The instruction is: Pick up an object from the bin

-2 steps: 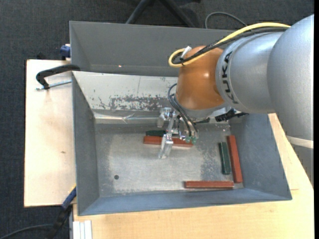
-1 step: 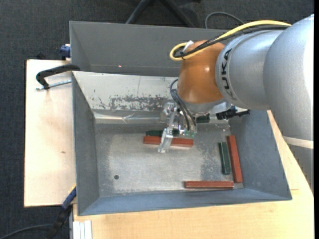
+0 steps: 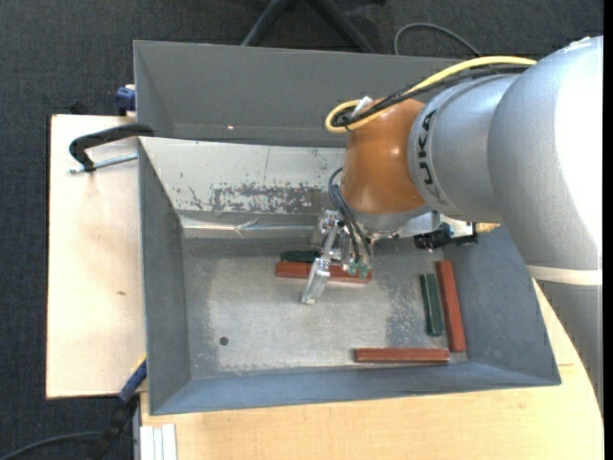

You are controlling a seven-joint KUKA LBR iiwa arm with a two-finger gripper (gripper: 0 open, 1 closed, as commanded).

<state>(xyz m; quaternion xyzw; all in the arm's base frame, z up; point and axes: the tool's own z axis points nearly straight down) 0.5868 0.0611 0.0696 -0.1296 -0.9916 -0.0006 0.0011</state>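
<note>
The reddish-brown bar [image 3: 290, 270] lies partly hidden beneath the arm [image 3: 383, 161].

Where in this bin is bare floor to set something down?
Bare: the bin floor's left half, from left wall to gripper. Crowded: the middle, with a red-brown bar at the gripper, and the right side, with three sticks.

**Even overhead light, glare on the back wall**

Bright, diffuse lighting. The back wall of the grey metal bin [image 3: 163, 286] carries a pale, speckled glare band. The rounded silver arm casing [image 3: 536, 142] shines near-white at top right. Soft, faint shadow under the orange wrist cover [image 3: 383, 161]. The dark carpet [image 3: 57, 36] is dim.
</note>
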